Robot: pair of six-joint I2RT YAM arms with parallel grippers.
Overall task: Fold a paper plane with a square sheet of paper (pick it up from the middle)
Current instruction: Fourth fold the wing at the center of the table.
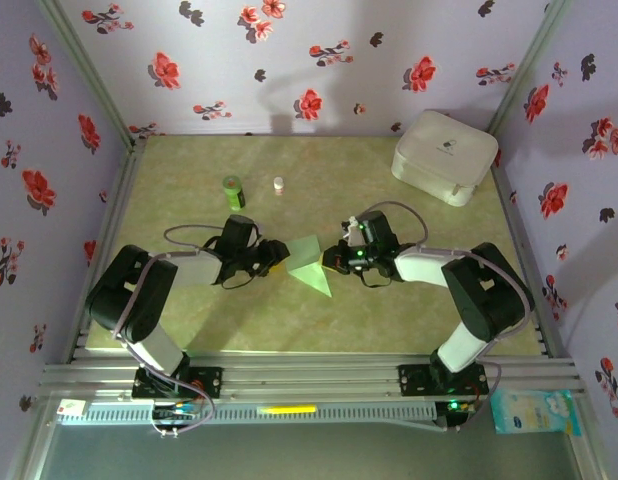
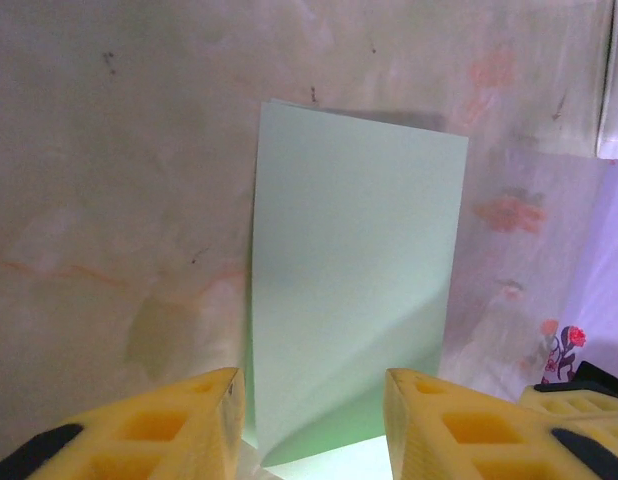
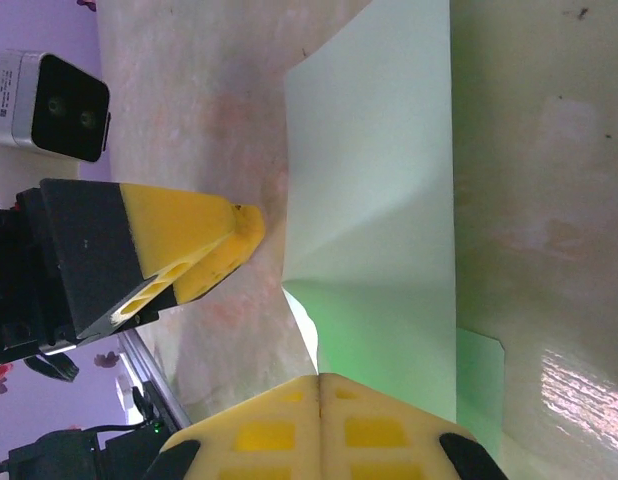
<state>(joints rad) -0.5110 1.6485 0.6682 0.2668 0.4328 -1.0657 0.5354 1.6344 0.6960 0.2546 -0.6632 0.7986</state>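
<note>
Jaws: the left pair stands apart, released. The right pair is clenched flat together, apparently pinching the sheet's edge.

Top view: left gripper [image 1: 276, 258] and right gripper [image 1: 334, 258] face each other mid-table. The thin pale green paper sheet [image 1: 310, 264] sits between them, part-folded and tented off the mottled beige tabletop [image 1: 409, 320]. The small bright green cylindrical bottle [image 1: 234, 192] and white rounded case [image 1: 444, 156] are well apart at the back.

Left wrist: yellow foam fingers [image 2: 209, 425] straddle the sheet's near end, not closed on it.

Right wrist: closed fingertips [image 3: 279, 430] meet at the sheet's fold. One left finger [image 3: 194, 250] is just beside its edge.

Judgement: this is a crease step, and the plane is far from done. Hold the right pinch firm, bring the left gripper in low along the fold line, and align the edges before pressing. A skewed crease carries through.
</note>
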